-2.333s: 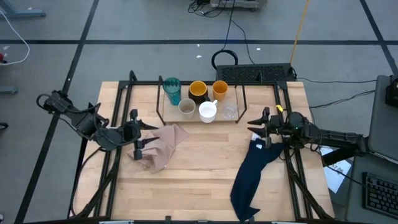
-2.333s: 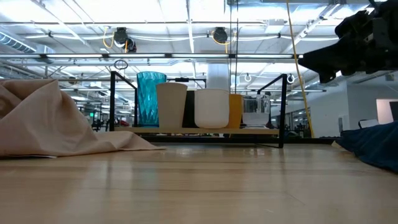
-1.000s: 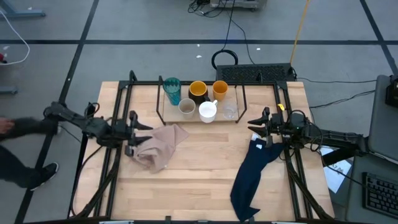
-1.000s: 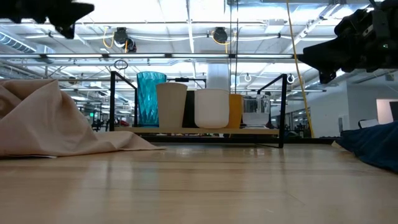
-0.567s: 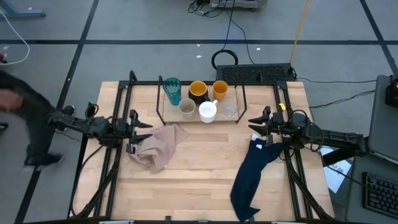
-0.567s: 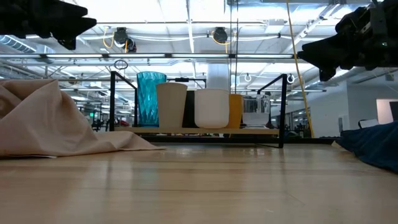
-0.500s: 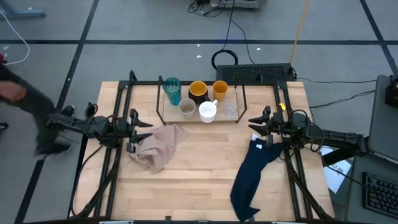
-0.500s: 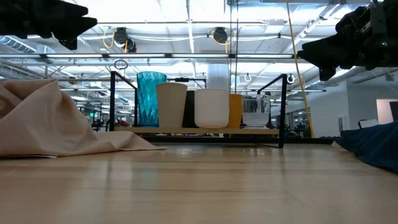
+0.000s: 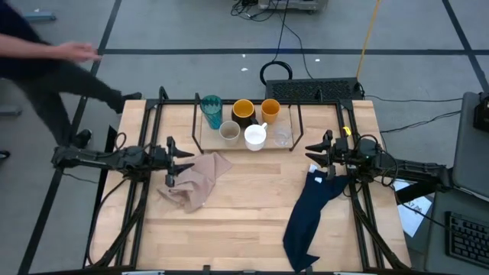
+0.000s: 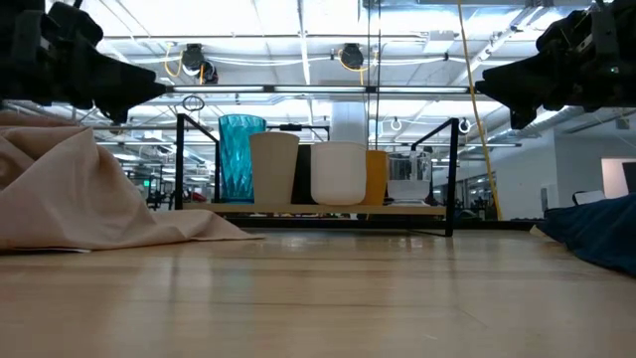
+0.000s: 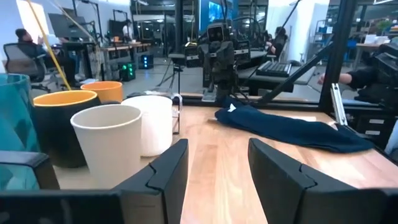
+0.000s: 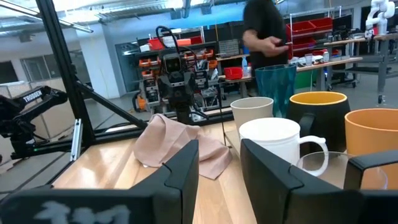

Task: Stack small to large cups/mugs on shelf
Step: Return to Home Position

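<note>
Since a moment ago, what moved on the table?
The left gripper, open and empty, shifted slightly beside the pink cloth as its arm straightened. A person walked past the far corner of the table. The right gripper, cups, shelf and blue cloth stayed put.

Grey floor [image 9: 183,23], dark tape lines [image 9: 229,52], loose cables [image 9: 284,34]; bright ceiling strip lights [image 10: 288,15]; person [image 9: 53,72] at far-left corner.

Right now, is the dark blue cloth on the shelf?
No, the dark blue cloth lies on the wooden table, off the black wire shelf.
</note>
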{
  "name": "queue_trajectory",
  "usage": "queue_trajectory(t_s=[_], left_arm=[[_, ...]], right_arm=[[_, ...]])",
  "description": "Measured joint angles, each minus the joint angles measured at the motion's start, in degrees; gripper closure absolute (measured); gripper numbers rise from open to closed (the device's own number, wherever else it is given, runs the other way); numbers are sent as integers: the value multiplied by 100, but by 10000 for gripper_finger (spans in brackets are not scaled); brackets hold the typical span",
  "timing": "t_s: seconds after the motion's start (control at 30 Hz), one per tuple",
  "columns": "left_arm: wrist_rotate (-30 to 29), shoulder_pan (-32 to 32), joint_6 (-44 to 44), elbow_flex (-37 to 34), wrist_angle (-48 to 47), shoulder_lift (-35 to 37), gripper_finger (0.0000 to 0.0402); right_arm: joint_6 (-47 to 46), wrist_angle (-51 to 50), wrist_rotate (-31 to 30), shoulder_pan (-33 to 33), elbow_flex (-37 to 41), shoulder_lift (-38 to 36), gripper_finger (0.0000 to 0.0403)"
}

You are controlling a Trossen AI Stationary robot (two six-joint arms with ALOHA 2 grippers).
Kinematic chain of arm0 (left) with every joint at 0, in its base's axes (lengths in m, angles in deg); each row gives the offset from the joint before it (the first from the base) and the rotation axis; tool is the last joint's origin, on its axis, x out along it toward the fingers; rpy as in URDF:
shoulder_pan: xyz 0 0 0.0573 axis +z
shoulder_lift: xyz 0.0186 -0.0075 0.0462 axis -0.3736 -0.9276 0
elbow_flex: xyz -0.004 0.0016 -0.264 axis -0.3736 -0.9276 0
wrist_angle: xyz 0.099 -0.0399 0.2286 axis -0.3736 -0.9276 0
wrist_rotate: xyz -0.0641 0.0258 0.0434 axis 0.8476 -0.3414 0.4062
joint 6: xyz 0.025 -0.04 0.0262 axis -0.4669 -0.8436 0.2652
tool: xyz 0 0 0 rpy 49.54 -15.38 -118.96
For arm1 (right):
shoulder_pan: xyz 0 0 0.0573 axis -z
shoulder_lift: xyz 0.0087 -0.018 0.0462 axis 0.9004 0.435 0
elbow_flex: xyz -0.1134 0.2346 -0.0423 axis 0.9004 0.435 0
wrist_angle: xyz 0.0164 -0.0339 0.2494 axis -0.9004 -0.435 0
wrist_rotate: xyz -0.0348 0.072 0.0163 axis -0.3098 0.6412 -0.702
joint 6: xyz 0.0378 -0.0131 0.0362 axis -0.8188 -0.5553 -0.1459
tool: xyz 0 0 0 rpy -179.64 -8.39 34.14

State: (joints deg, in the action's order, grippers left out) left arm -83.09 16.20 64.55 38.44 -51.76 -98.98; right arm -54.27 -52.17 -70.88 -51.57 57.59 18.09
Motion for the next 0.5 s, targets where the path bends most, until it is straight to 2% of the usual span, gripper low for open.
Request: queue_trajectory(t_s=[0.33, 0.5], left_arm=[[-101, 257, 66, 0, -282, 28, 234], [200, 436, -122, 0, -251, 28, 234]], right_arm=[[0, -37, 1, 0, 0, 7, 293], [13, -43, 1, 0, 0, 11, 293]])
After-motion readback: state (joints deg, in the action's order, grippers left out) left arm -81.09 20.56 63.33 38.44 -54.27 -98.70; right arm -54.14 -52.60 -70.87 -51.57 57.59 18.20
